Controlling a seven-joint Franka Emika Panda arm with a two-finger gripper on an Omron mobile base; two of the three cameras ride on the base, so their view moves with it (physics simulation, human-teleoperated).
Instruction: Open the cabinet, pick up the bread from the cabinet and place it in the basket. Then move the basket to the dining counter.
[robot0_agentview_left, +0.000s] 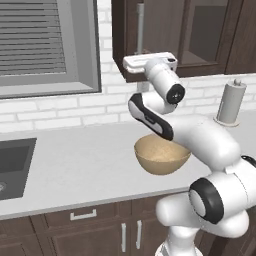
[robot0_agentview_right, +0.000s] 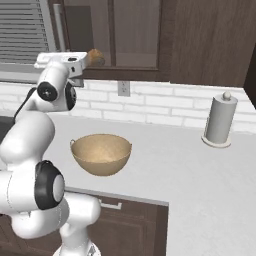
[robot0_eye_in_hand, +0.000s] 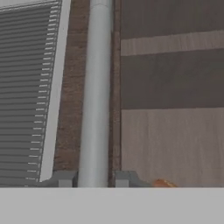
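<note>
Looking over the counter (robot0_agentview_right: 200, 175), I see open worktop around the basket (robot0_agentview_right: 101, 154), near its front edge. My gripper (robot0_eye_in_hand: 93, 180) is up at the cabinet (robot0_agentview_right: 125, 35), fingers slightly parted either side of the handle (robot0_eye_in_hand: 97, 87); the bread (robot0_agentview_right: 96, 57) sits behind the glass.

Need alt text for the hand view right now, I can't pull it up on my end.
The gripper sits right at the cabinet's vertical silver bar handle, one fingertip on each side of the bar. Glass-paned dark wood door fills the right, window blinds the left, and a sliver of the golden bread peeks at bottom right.
</note>
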